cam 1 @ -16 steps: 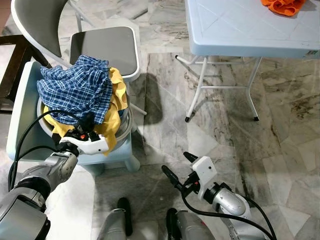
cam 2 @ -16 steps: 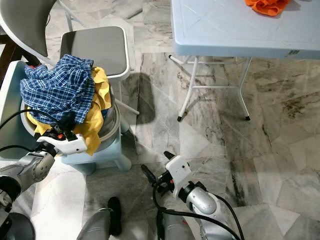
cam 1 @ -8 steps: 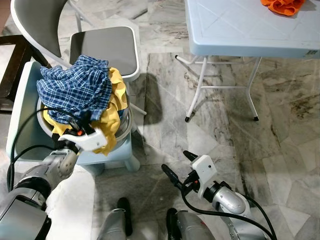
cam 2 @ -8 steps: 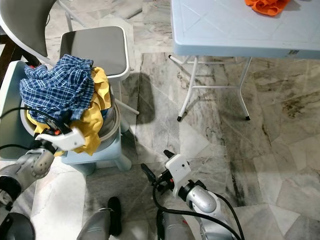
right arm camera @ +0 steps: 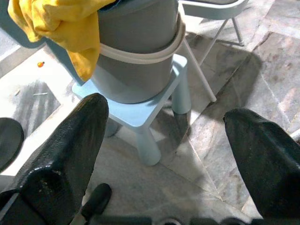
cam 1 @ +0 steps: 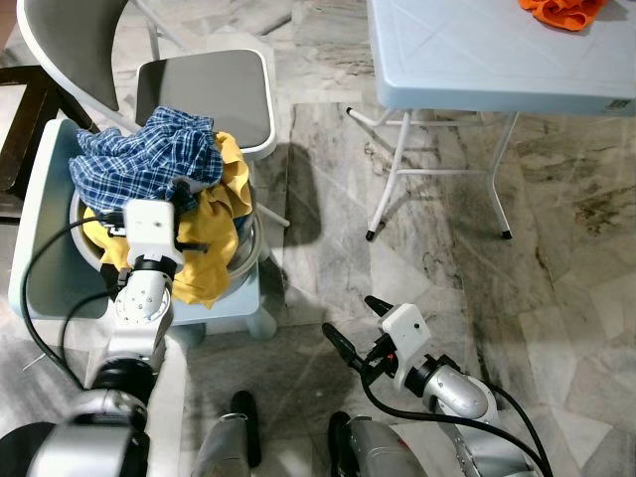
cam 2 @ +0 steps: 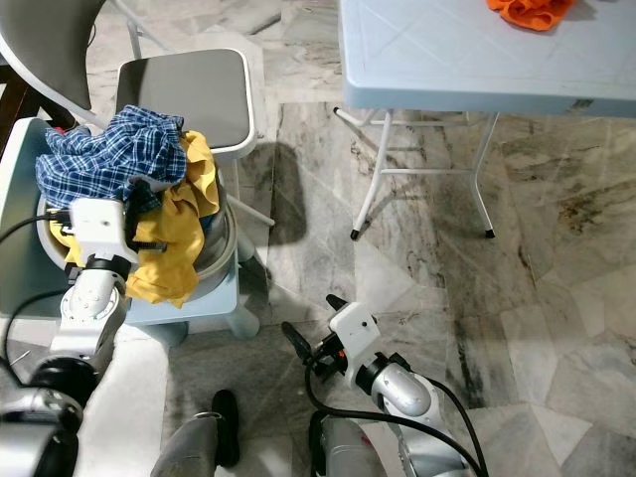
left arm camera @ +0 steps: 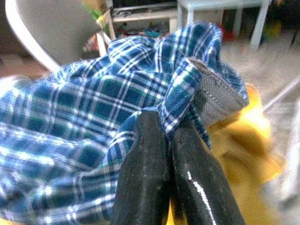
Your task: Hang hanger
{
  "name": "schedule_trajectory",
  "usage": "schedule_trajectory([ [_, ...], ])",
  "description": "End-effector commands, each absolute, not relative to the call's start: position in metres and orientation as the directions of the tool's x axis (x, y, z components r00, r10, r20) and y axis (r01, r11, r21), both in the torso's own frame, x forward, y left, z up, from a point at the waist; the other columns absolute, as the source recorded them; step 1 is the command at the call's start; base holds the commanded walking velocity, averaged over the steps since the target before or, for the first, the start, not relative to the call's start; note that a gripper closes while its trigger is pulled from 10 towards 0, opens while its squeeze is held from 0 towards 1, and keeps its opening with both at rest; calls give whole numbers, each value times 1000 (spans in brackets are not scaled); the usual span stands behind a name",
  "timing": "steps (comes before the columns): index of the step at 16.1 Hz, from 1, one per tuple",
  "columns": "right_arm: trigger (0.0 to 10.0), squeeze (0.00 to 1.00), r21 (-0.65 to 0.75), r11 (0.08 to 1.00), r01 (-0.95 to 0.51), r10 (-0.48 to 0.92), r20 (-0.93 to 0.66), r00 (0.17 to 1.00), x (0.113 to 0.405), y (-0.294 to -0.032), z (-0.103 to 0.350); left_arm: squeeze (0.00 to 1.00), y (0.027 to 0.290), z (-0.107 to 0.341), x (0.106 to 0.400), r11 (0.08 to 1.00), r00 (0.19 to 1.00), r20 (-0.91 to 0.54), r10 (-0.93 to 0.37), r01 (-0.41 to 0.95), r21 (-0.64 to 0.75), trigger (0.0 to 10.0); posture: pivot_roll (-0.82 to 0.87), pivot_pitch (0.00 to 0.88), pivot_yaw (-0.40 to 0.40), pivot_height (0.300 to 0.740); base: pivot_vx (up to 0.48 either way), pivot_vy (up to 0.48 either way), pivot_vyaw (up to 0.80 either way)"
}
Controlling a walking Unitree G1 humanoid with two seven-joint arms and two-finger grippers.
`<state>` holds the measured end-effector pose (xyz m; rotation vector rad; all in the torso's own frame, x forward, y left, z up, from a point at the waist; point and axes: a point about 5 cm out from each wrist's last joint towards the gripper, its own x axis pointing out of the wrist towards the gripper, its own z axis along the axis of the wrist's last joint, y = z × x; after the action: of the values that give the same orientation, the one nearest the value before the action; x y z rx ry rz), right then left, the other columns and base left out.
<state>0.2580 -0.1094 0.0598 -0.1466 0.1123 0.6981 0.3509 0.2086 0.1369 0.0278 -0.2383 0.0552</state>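
Left wrist view has the left gripper (left arm camera: pixel 171 140) clenched, its two black fingers (left arm camera: pixel 145 173) pressed side by side with a fold of the blue plaid shirt (left arm camera: pixel 93 117) caught at their tips. Seen from the head, that gripper (cam 1: pixel 177 189) sits at about nine o'clock in the picture, reaching into the heap of laundry. The plaid shirt (cam 1: pixel 139 159) lies on top of a yellow garment (cam 1: pixel 209 248), which spills over the rim of a grey basin (cam 2: pixel 214 260) toward five o'clock. The basin stands on a pale blue stool (cam 1: pixel 243 298).

At twelve o'clock from the basin stands a white chair (cam 1: pixel 214 94) with a grey seat. At one to two o'clock in the head view is a light blue folding table (cam 1: pixel 477 60), an orange cloth (cam 1: pixel 561 12) at its far edge.

The right gripper (cam 1: pixel 358 333) hangs low over the marble floor (cam 1: pixel 556 298) at six o'clock, jaws released and spread wide; its fingers (right arm camera: pixel 61 154) frame the stool and basin. I cannot make out a hanger anywhere.
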Motion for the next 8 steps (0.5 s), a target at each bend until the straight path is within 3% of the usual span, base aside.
schedule_trajectory([
  [1, 10000, 0, -83, 753, -653, 633, -177, 753, 254, -112, 53, 0, 197, 133, 347, 988, 977, 212, -28, 60, -144, 0, -145, 322, -71, 740, 0, 0, 0],
  [3, 10000, 0, -83, 748, -659, 639, -177, 748, 255, -110, 53, 0, 164, 135, 336, 912, 947, 235, -217, 283, -298, 0, -143, 319, -73, 740, 0, 0, 0],
  [5, 10000, 0, -82, 744, -663, 643, -178, 745, 253, -109, 52, 0, 156, 131, 328, 860, 944, 233, -234, 313, -403, 0, -145, 322, -76, 740, 0, 0, 0],
  [8, 10000, 0, -79, 743, -665, 645, -182, 742, 251, -110, 50, 0, 153, 125, 318, 840, 942, 199, -271, 332, -428, 0, -149, 330, -76, 740, 0, 0, 0],
])
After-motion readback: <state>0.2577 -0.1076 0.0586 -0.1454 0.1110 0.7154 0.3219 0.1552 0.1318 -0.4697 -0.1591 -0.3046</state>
